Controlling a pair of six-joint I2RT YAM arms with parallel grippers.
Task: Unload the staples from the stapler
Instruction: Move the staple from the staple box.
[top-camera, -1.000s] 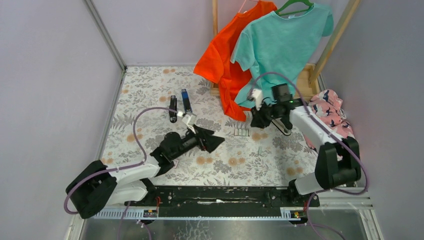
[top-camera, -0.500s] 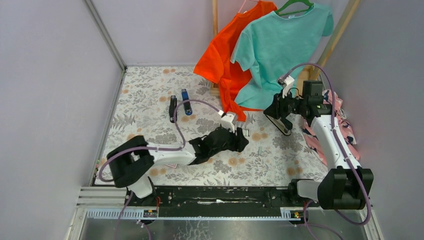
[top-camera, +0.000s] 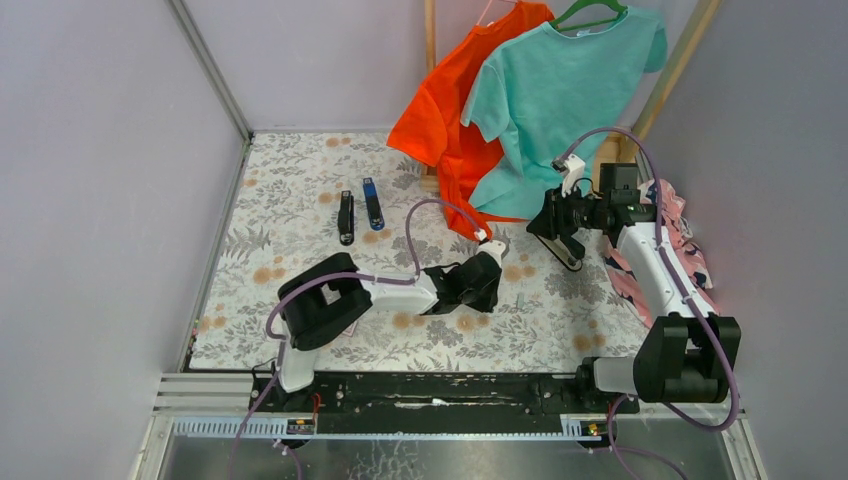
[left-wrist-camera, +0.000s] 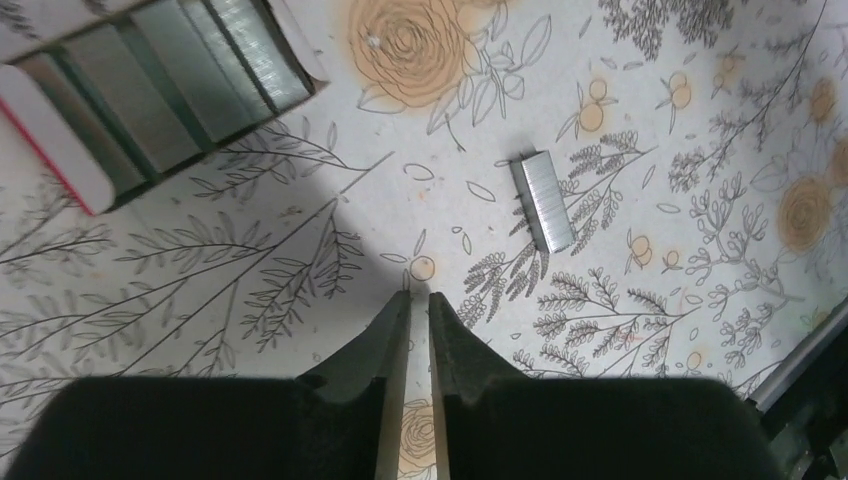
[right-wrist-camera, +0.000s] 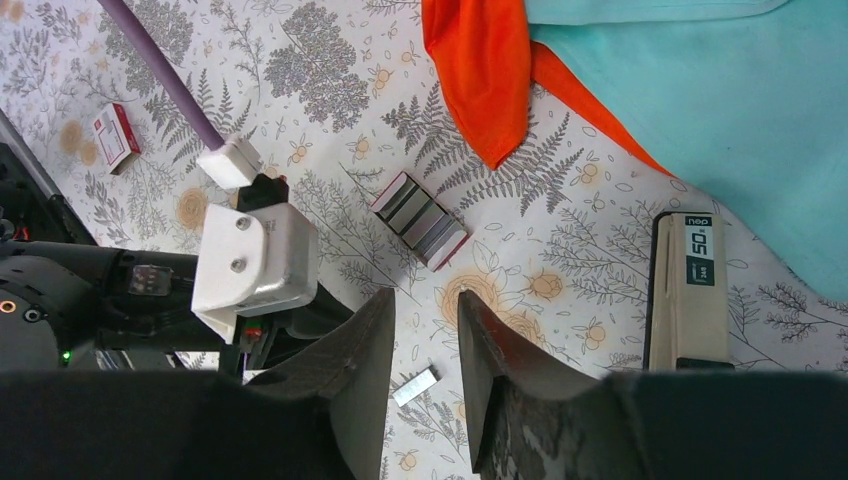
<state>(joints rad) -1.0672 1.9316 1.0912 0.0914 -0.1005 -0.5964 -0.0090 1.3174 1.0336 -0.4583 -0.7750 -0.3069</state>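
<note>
Found the staples (left-wrist-camera: 545, 200) as one short silvery strip, flat on the tabletop (left-wrist-camera: 650, 330) toward its near edge; the stapler (right-wrist-camera: 690, 290), pale beige-grey on top with black edges, nearer the right edge. Noted left end effector (left-wrist-camera: 419, 295) clenched, empty; right end effector (right-wrist-camera: 425, 300) released.

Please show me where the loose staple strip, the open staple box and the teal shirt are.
loose staple strip (left-wrist-camera: 545, 200), left wrist view, middle of the strip.
open staple box (left-wrist-camera: 55, 145), left wrist view, its white end wall.
teal shirt (top-camera: 565, 85), top view, the chest.
</note>
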